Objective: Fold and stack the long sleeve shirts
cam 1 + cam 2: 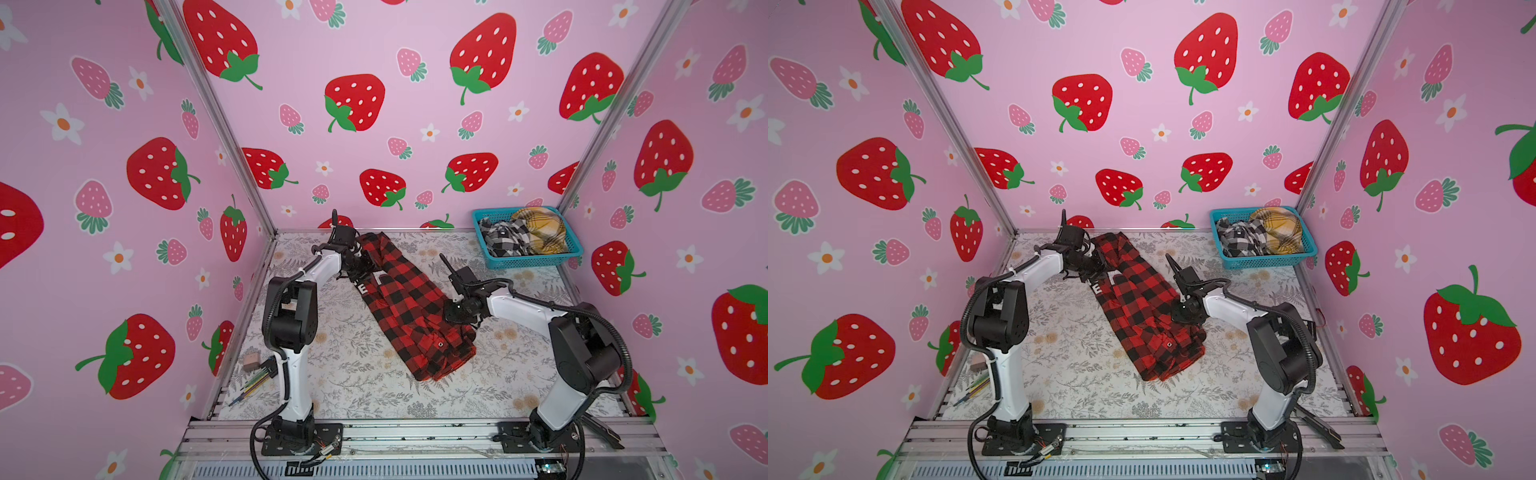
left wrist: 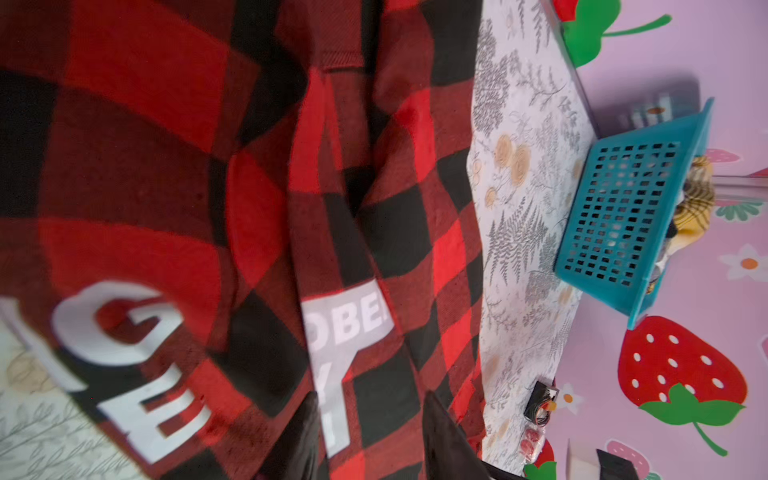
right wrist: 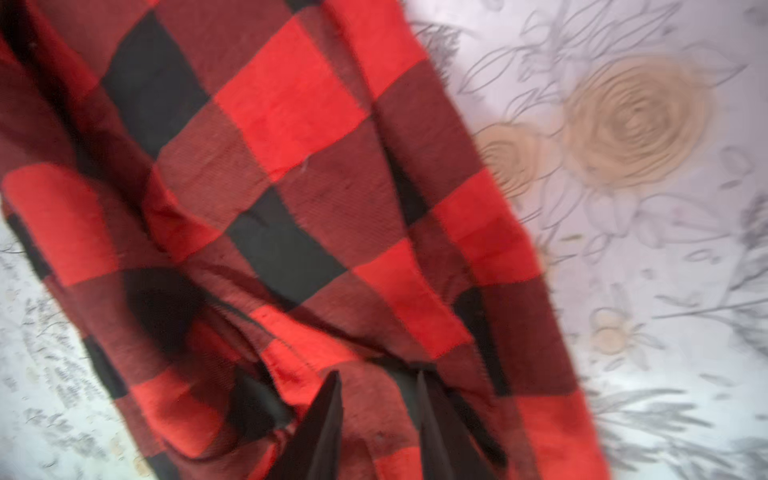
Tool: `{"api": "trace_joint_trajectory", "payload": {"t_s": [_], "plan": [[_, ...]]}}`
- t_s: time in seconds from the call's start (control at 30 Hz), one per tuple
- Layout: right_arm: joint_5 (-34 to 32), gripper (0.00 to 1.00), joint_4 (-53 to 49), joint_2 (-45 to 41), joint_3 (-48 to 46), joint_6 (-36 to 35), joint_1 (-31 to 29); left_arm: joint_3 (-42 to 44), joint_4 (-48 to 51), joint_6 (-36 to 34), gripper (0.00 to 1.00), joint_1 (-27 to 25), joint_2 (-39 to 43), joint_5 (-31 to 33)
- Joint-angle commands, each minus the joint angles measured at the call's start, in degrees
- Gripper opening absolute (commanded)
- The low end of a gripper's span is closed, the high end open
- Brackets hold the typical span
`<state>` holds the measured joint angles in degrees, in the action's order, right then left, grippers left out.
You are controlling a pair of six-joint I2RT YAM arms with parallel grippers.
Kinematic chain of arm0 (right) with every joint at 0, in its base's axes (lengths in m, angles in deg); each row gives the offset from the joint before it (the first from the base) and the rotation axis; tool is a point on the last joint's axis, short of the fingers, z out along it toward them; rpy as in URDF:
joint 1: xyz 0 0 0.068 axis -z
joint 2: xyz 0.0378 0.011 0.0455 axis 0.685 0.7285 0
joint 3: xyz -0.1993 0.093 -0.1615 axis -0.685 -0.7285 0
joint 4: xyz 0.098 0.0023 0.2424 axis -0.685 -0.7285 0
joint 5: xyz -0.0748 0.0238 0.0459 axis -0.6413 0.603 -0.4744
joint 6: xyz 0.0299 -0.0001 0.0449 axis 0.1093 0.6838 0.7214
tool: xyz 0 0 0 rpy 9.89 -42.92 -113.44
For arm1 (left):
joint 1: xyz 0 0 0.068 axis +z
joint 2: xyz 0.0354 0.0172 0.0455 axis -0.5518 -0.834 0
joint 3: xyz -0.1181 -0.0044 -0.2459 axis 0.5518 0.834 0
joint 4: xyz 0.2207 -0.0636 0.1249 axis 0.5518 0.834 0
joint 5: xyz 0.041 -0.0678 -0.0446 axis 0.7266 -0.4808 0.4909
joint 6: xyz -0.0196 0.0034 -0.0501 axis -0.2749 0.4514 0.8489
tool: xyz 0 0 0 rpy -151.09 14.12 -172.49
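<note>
1. Found the red-and-black shirt (image 1: 407,307) laid out as a long rumpled strip, diagonal across the floral table (image 1: 353,374): far end near the back wall, near end bunched in front of the right arm.
2. Noted white block letters on black bands at its left edge, just beside the left gripper (image 1: 360,266).
3. Logged the left arm rising from its base to a high elbow, forearm angled toward the back wall, wrist tipped down at the shirt's far end.
4. Saw its fingers (image 2: 299,440) spread in the left wrist view, with flat cloth visible across the gap. Read as parted, nothing pinched.
5. Logged the right arm with elbow up and forearm stretched low and inward, right gripper (image 1: 451,316) down on the shirt's right edge.
6. Saw its fingers (image 3: 320,424) apart around a ridge of cloth in the blurred right wrist view. Cannot tell whether clamped or loose.
7. Spotted the black-and-white shirt (image 1: 503,237) and the mustard-yellow shirt (image 1: 544,232) heaped in the teal basket (image 1: 536,262) at the back right corner, well apart from both grippers.
</note>
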<state>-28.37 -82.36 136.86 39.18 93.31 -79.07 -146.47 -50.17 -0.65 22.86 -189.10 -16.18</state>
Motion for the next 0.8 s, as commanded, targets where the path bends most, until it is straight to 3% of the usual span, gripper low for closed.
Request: {"api": "trace_joint_trajectory", "payload": {"t_s": [0.0,0.13,0.27,0.5,0.6,0.77], "plan": [[-1.8,0.28,-1.3,1.4,-2.3,-0.5,-0.3,-2.5,2.0,0.4,0.42,-1.0,-1.7,-0.3],[0.2,0.24,0.4,0.3,-6.5,2.0,-0.8,-3.7,6.5,-1.6,0.35,-0.5,-7.8,0.8],[1.8,0.23,1.9,-3.3,-11.4,6.0,-4.3,-5.5,6.4,-2.4,0.34,-0.5,-11.8,0.4],[3.7,0.23,3.0,-7.1,-13.9,11.8,-11.2,-19.8,11.5,-6.1,0.33,-0.4,-20.8,-4.9],[-0.3,0.27,-1.0,-10.0,-11.8,12.1,-11.2,-17.4,9.6,-6.6,0.34,-0.2,-16.1,-6.4],[-3.1,0.6,-3.9,-16.4,-6.8,9.0,-11.2,-5.2,6.5,-8.0,0.39,0.9,3.7,-4.3]]}}
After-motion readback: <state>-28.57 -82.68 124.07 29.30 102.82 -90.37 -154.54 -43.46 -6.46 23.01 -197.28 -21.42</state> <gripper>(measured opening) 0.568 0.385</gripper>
